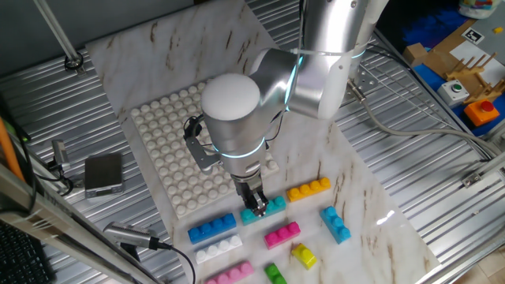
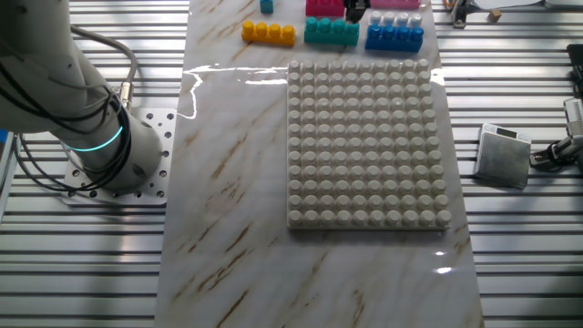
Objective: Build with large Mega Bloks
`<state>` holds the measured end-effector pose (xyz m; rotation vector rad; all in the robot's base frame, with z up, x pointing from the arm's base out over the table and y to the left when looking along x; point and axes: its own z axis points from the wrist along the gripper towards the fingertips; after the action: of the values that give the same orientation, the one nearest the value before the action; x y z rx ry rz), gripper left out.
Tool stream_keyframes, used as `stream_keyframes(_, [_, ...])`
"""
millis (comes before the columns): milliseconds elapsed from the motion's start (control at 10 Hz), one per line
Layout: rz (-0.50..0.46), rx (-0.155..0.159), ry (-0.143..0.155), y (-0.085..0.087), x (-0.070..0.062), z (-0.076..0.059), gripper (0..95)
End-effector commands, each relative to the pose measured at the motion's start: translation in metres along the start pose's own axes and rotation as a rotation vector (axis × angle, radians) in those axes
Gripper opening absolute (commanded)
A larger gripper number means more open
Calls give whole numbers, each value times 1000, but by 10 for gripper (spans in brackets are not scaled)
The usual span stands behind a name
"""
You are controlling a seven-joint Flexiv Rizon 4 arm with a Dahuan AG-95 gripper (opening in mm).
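Observation:
My gripper (image 1: pixel 254 202) points straight down at the left end of a teal brick (image 1: pixel 266 208) lying on the marble board. Its fingertips hover above that end, and the gap between them is too small to read. In the other fixed view the gripper (image 2: pixel 354 13) shows only at the top edge, by the teal brick (image 2: pixel 331 31). Loose bricks lie around: blue (image 1: pixel 213 229), white (image 1: pixel 219 248), pink (image 1: pixel 230 273), magenta (image 1: pixel 282 234), orange (image 1: pixel 309 189), a second blue (image 1: pixel 336 224), yellow (image 1: pixel 304 255) and green (image 1: pixel 274 274). The white studded baseplate (image 1: pixel 162 142) carries no bricks.
The arm's big elbow joint (image 1: pixel 233 106) hangs over the baseplate's far right corner. A small grey box (image 1: pixel 103 173) with a cable sits left of the board on the ribbed metal table. Cardboard and coloured parts (image 1: pixel 461 63) lie at the far right. The robot base (image 2: pixel 100 146) stands beside the board.

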<state>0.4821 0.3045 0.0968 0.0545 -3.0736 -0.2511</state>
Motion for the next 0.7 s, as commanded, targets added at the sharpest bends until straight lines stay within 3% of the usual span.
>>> stream_keyframes(100, [10, 8, -6, 0, -1, 2, 380])
stream_keyframes(300, [-7, 8, -5, 0, -1, 2, 380])
stream_keyframes(400, [-11, 7, -2, 0, -1, 2, 190])
stream_keyframes(700, [-23, 4, 16, 0, -1, 2, 190])
